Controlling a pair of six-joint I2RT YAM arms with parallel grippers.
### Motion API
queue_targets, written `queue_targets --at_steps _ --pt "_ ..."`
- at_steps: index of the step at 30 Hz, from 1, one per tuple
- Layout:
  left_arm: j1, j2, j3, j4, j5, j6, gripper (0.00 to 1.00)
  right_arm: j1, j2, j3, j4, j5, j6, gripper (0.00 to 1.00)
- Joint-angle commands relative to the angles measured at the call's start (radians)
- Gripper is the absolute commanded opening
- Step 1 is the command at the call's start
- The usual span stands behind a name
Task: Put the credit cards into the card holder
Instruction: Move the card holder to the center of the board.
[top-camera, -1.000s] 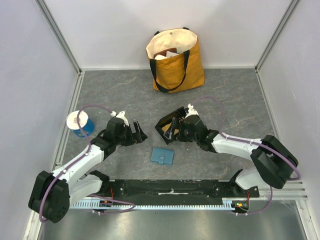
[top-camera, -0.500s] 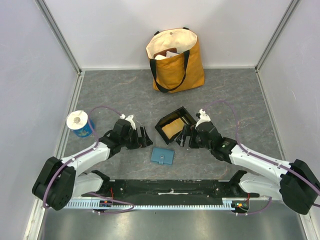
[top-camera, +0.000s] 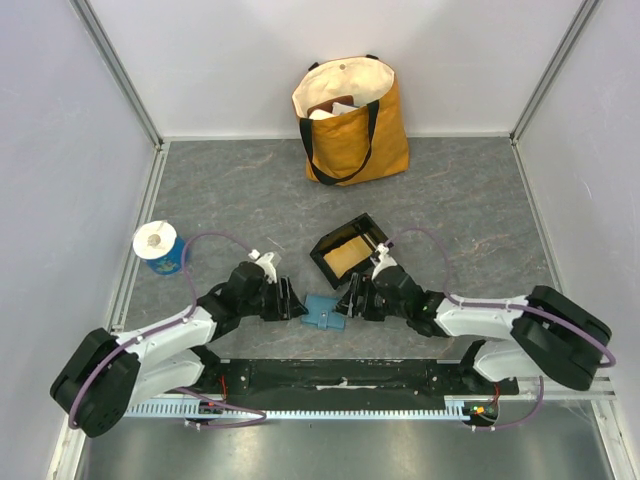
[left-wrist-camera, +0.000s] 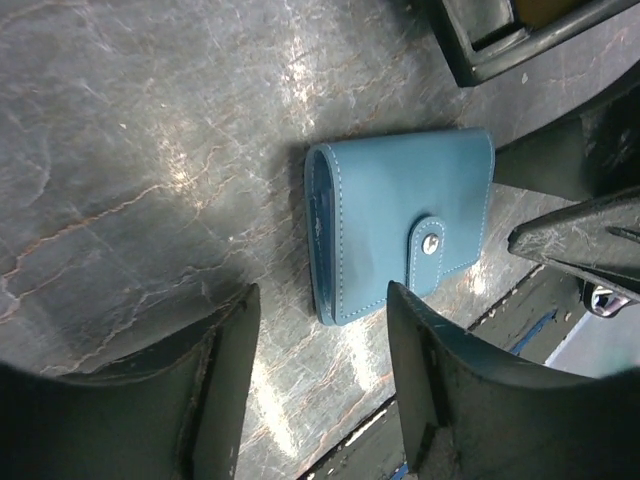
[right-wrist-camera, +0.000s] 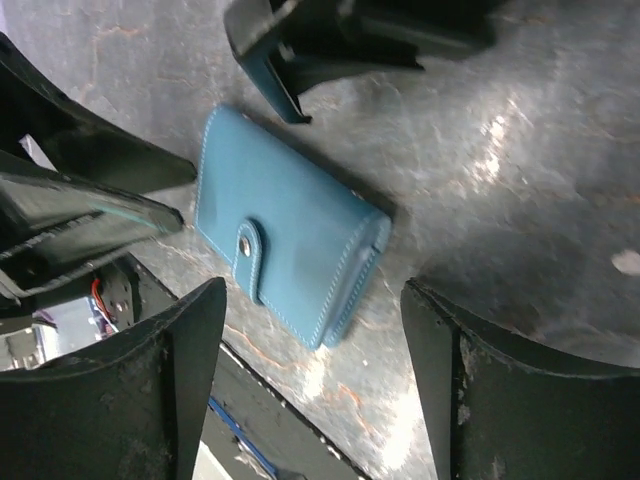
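Wallet (top-camera: 323, 311), teal-blue, lies flat & shut on the grey table (top-camera: 230, 190) near the front edge, directly btwn the two claws. Its snap tab (left-wrist-camera: 426, 247) is done up w/ the metal stud showing, and pale stitching runs round the edges.

L claw (top-camera: 291, 300) sits low just left of the wallet, jaws spread, nothing pinched. In the L wrist view its two black fingers (left-wrist-camera: 228, 370) stand either side of the wallet's near corner, and no contact shows.

R claw (top-camera: 349, 298) sits low just right of the wallet, jaws also spread & empty. In the R wrist view the wallet lies flat ahead of its fingers (right-wrist-camera: 190, 380), w/ bare table btwn them and the wallet.

From above, the claws face each other across the wallet w/ tips very close to it. Whether either tip touches it can't be told from that view.

Black tray (top-camera: 372, 232) sits just behind the wallet, turned corner-on. It holds a tan card (top-camera: 346, 260); how many cards lie in it can't be told.

Yellow tote bag (top-camera: 350, 130) w/ black handles stands at the back wall, well apart from everything else. Blue cup (top-camera: 160, 246) w/ a white top stands by the left edge, near the L arm's cable
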Motion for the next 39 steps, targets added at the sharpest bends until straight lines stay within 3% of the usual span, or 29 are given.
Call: queue_targets --at_steps 1,3,4,7,10,16,17,21,22,24,27,31,34,39 --pt "-0.023 0.046 -0.014 -0.051 0.038 -0.03 0.57 0.006 0.11 0.031 0.121 -0.008 0.026 0.75" --pt "-0.031 0.067 -0.01 -0.036 0.044 -0.03 0.51 0.009 0.15 0.039 0.168 -0.031 0.033 0.67" --pt "-0.033 0.081 -0.003 -0.033 0.047 -0.029 0.48 0.015 0.163 0.04 0.196 -0.038 0.042 0.53" --pt "-0.036 0.119 0.018 -0.031 0.041 -0.023 0.38 0.047 0.18 0.028 0.222 -0.037 0.055 0.24" --pt "-0.034 0.156 0.044 0.0 0.035 -0.014 0.31 0.109 0.177 0.01 0.222 -0.006 0.087 0.03" --pt "-0.034 0.207 0.084 -0.001 0.044 0.008 0.09 0.244 0.156 -0.051 0.211 0.112 0.174 0.0" --pt "-0.034 0.213 0.081 0.007 0.056 0.01 0.04 0.248 0.15 -0.064 0.213 0.124 0.186 0.01" --pt "-0.037 0.21 0.049 0.061 0.117 0.0 0.02 0.249 0.102 -0.076 0.186 0.197 0.194 0.28" --pt "-0.037 0.199 0.028 0.084 0.13 -0.012 0.02 0.247 0.079 -0.07 0.15 0.225 0.191 0.45" --pt "-0.039 0.163 -0.002 0.099 0.139 -0.033 0.02 0.247 0.033 -0.065 0.097 0.277 0.184 0.63" --pt "-0.042 0.086 -0.045 0.147 0.166 -0.041 0.02 0.238 -0.049 -0.087 0.067 0.342 0.168 0.82" --pt "-0.042 0.003 -0.074 0.164 0.173 -0.009 0.02 0.177 -0.151 -0.136 0.041 0.365 0.113 0.88" --pt "-0.046 -0.051 -0.091 0.194 0.171 -0.007 0.02 0.098 -0.203 -0.188 0.102 0.264 0.066 0.9" --pt "-0.06 -0.1 -0.174 0.302 0.111 -0.165 0.02 0.071 -0.137 -0.173 0.167 0.112 0.044 0.88"
